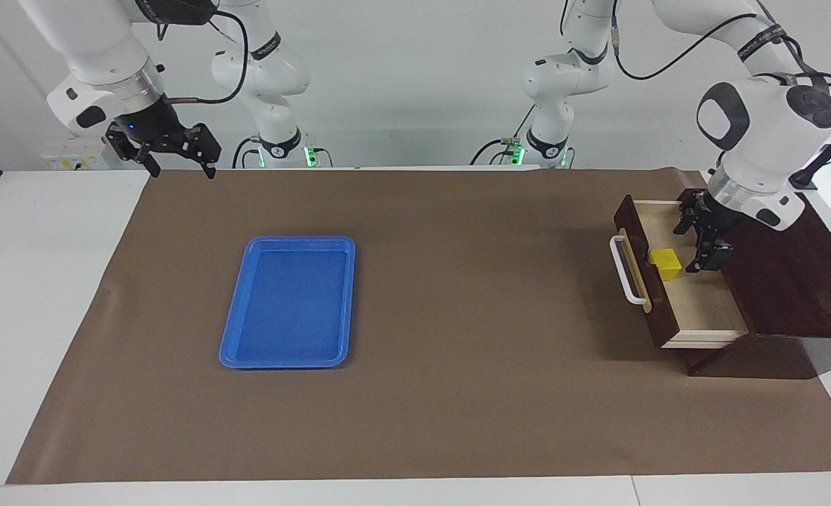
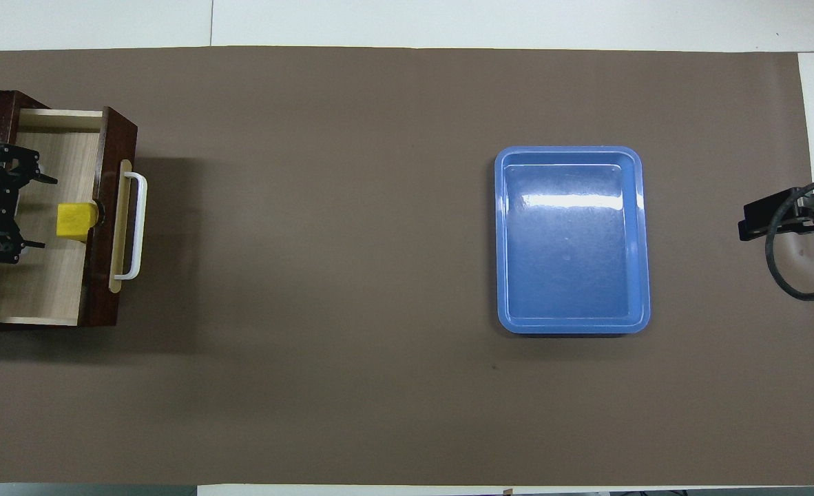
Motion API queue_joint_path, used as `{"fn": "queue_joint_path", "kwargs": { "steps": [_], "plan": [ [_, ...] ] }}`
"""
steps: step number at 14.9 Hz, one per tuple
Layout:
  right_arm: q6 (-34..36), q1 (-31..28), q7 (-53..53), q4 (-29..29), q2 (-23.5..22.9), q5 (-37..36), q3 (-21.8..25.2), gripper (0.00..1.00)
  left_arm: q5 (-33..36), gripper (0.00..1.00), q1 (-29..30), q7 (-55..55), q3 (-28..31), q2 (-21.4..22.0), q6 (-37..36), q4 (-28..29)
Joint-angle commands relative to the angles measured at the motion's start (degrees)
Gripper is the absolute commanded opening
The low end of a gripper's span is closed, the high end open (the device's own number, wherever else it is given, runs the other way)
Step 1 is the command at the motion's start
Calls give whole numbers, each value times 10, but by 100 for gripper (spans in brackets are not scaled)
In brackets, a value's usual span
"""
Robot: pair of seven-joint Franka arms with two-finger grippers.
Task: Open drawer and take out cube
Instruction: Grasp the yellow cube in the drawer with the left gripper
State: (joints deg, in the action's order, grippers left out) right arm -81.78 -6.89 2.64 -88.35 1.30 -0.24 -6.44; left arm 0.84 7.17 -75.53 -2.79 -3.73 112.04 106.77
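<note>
Two views logged, facing view first. We see the drawer (image 1: pixel 697 295) pulled out at the right of the frame, its white handle (image 1: pixel 626 270) turned toward the frame's centre. We place the cube (image 1: pixel 666 263) on the pale drawer floor, tight against the inside of the drawer front. The left gripper (image 1: pixel 700 239) hangs over the drawer interior just beside the cube, fingers spread wide, nothing in them. The right gripper (image 1: pixel 173 156) waits at upper left, spread and empty, well apart from the blue tray (image 1: pixel 289 302).

Risk, as we judge it: the cube sits so close to the front panel that one finger may strike the panel on descent and nudge the cube or the drawer; a skewed grip could also let the cube slip.

Overhead view: the drawer (image 2: pixel 49 275) lies at the left edge, the cube (image 2: pixel 76 220) against the front panel. The left gripper (image 2: pixel 18 210) is cut by the frame edge, with its fingers pointing toward the cube. The right gripper (image 2: pixel 758 224) shows only partly at the right edge; we cannot read its fingers here. The gap between the cube and the panel is hard to make out.
</note>
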Motion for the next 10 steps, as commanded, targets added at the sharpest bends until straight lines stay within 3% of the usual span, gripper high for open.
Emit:
{"fn": "queue_joint_path", "kwargs": {
  "steps": [1, 10],
  "plan": [
    [-7, -6, -22, -10, 7, 1, -2, 100, -5, 100, -1, -25, 0, 13, 24, 29],
    [-6, -6, -22, -10, 7, 1, -1, 100, 1, 97, -5, -58, 0, 16, 63, 73]
  ]
}}
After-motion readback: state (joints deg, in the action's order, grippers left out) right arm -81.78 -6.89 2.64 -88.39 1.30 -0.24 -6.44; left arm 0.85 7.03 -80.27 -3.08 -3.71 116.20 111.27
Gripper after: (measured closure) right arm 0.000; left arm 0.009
